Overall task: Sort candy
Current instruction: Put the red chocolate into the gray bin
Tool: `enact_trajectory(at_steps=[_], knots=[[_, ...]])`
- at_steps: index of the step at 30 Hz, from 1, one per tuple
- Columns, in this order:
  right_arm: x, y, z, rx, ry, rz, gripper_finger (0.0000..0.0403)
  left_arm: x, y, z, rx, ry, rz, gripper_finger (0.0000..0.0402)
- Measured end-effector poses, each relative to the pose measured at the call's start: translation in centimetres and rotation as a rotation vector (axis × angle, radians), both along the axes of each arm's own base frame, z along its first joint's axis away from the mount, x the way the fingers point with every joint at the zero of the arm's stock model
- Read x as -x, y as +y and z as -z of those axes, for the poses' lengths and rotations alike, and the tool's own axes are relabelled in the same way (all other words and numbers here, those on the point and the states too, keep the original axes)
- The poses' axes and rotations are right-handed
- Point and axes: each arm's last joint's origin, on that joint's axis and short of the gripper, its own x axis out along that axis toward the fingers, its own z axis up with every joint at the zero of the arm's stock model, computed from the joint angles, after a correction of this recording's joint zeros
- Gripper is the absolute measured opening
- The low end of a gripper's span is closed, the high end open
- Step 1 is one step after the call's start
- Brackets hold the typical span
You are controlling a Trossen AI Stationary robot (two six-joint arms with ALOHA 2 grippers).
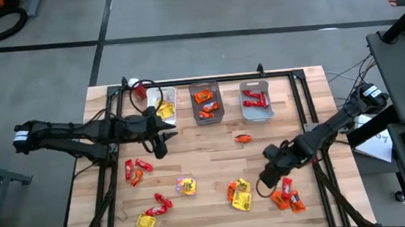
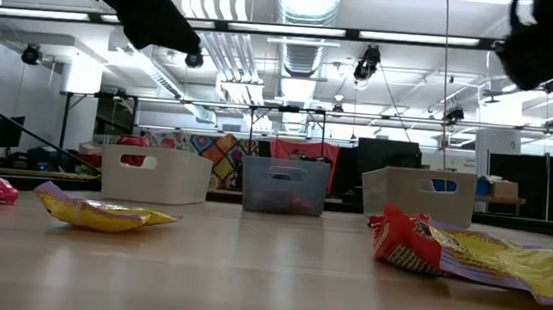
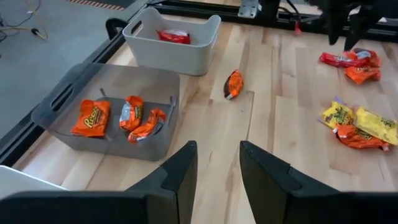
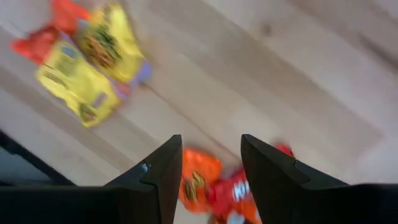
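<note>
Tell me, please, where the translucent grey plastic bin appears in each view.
High view: grey bin top centre, middle of three.
Low view: bin centre, far edge.
Left wrist view: bin left, holding orange packets.
Right wrist view: not in it.
Landmark: white bin holding red candy, beside it.

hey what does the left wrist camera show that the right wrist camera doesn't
Only the left wrist view shows the bins: the grey bin holding three orange candies, the white bin holding a red candy, and a lone orange candy on the bare table. Both wrist views show the right claw, open, over an orange and red candy cluster. Both show the wooden tabletop, a yellow and orange candy pile, and a claw with its fingers apart; the left claw holds nothing.
</note>
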Motion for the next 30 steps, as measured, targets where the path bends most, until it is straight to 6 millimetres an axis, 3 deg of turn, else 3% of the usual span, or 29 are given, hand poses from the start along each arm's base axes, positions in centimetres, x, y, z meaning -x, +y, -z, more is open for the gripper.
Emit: enact_trajectory(at_steps=[6, 12, 20, 30], knots=[[1.9, 1.4, 0.4, 0.008, 0.119, 0.122, 0.0190, -0.1, 0.1, 1.0, -0.015, 0.036, -0.019, 0.0105], [3.2, 2.5, 2.1, 0.030, 0.207, 0.219, 0.0212, -0.4, 0.2, 1.6, -0.042, 0.068, -0.053, 0.0105], [2.4, 4.3, 4.8, 0.006, 0.284, 0.246, 0.0217, -0.7, 0.2, 1.9, -0.072, 0.090, -0.036, 0.0105], [1.8, 4.8, 7.6, 0.077, 0.346, 0.254, 0.0209, -0.9, 0.2, 1.7, -0.095, 0.069, -0.024, 0.0105]])
